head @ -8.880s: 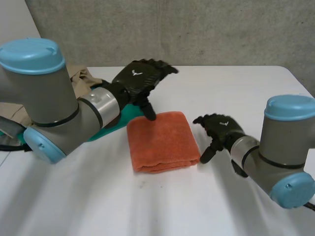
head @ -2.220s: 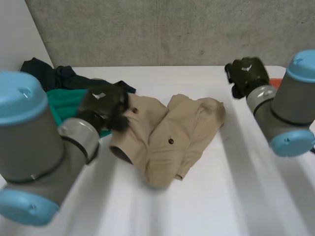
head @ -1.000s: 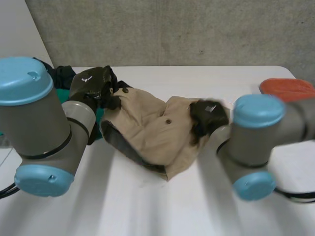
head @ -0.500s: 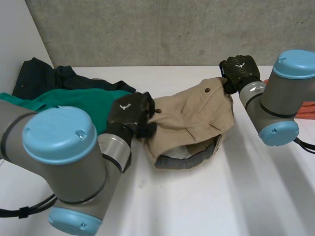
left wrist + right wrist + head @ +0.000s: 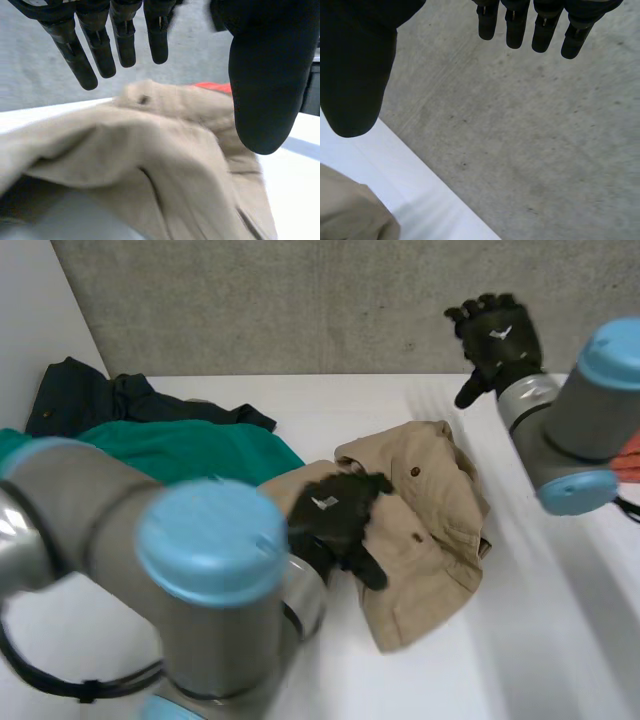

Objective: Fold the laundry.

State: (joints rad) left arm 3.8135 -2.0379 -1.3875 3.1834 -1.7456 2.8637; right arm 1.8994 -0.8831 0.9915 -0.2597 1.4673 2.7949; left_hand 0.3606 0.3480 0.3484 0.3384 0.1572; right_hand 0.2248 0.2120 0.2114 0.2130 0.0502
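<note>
A tan garment with dark buttons (image 5: pixel 425 515) lies crumpled in the middle of the white table (image 5: pixel 330 405). My left hand (image 5: pixel 335 525) hovers over its near left part with straight fingers (image 5: pixel 100 47) and thumb (image 5: pixel 265 90) apart, holding nothing; the tan garment (image 5: pixel 160 165) spreads below its palm. My right hand (image 5: pixel 497 335) is raised above the table's far right edge, fingers (image 5: pixel 540 25) spread, empty, facing the concrete wall. A corner of the tan garment (image 5: pixel 350 215) shows below its thumb (image 5: pixel 355 75).
A green cloth (image 5: pixel 190 450) and a dark garment (image 5: pixel 100 395) lie at the table's left. A folded orange towel (image 5: pixel 630 455) sits at the right edge, and the orange towel (image 5: pixel 212 87) also peeks beyond the tan garment. A concrete wall (image 5: pixel 300 300) stands behind.
Both hands have let go of the tan garment, which dropped onto the table. My right hand rose up and back. My left hand moved right, over the garment.
</note>
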